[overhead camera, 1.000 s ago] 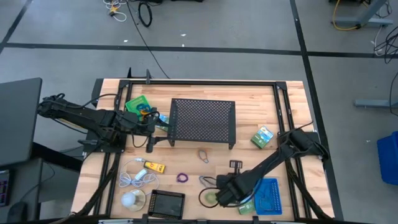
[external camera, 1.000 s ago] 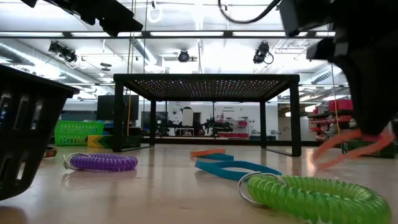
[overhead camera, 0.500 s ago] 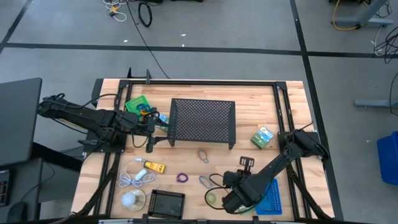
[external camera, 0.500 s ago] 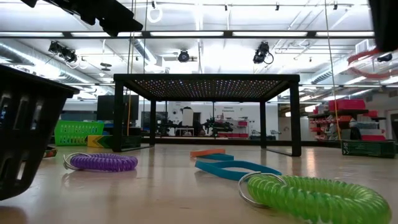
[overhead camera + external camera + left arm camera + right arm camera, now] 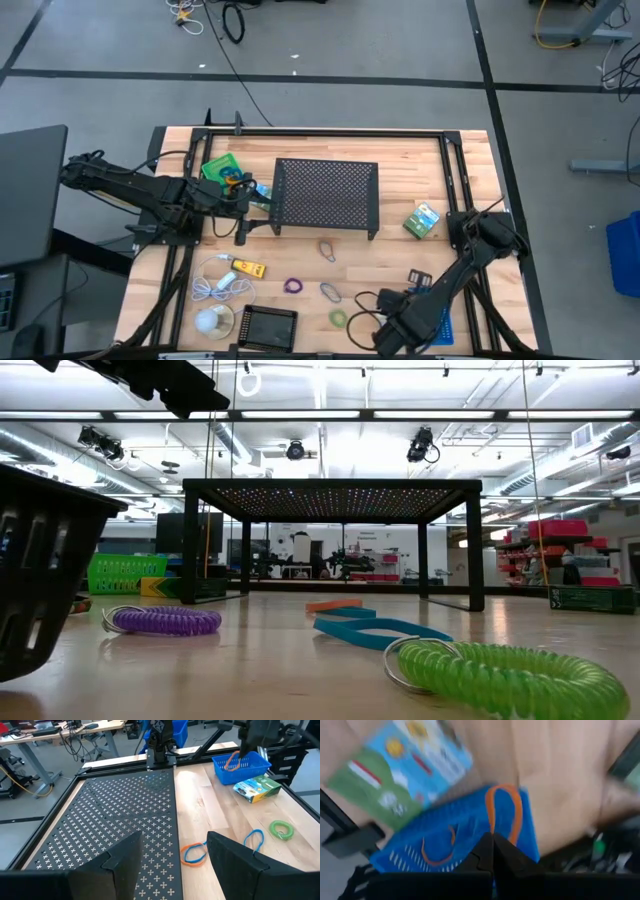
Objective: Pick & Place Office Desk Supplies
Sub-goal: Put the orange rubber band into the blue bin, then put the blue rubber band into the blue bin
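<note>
Right arm's swung back toward the table's near edge since a second ago, so the right gripper point(image 5: 392, 335) now hangs over the blue tray point(image 5: 436, 316), fingers pinched together on an orange loop point(image 5: 504, 810). Left of the rack point(image 5: 326, 193), the left gripper point(image 5: 243, 203) sits with fingers apart.

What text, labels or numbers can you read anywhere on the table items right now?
None can be read.
Green-blue packet: printed graphics, any lettering too small.
Same packet in the right wrist view: pictures only, blurred.
Yellow block: dark marks, too small to read.
</note>
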You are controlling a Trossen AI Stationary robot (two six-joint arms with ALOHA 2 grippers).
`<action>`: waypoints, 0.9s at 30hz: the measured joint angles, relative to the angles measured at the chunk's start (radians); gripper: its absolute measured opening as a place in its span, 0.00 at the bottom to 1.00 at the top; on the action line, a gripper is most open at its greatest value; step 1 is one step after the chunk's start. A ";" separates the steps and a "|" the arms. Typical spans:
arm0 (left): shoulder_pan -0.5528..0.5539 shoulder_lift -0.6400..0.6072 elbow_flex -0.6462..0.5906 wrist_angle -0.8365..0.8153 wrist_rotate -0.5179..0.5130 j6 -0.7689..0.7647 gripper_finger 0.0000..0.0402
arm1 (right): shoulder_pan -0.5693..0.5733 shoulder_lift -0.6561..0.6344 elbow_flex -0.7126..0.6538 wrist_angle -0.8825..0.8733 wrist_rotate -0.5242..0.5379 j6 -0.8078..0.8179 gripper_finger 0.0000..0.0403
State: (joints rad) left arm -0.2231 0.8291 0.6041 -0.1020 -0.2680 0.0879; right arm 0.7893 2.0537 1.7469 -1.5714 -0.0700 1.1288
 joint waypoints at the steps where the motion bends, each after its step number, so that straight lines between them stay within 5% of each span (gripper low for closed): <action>1: 0.000 0.000 0.000 0.000 0.000 0.000 0.57 | 0.006 0.000 -0.013 0.001 -0.028 0.020 0.00; 9: 0.000 0.000 0.000 0.000 0.000 0.002 0.57 | 0.043 0.000 -0.089 0.044 -0.210 0.090 0.00; 15: 0.000 0.000 0.000 0.000 0.001 0.002 0.57 | 0.044 0.001 -0.101 0.066 -0.195 0.091 0.05; 27: 0.000 0.000 0.000 0.000 0.030 0.000 0.57 | 0.020 0.000 -0.101 0.047 -0.155 0.117 0.49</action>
State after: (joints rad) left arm -0.2230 0.8291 0.6041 -0.1024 -0.2379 0.0883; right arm 0.8097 2.0541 1.6459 -1.5244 -0.2250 1.2457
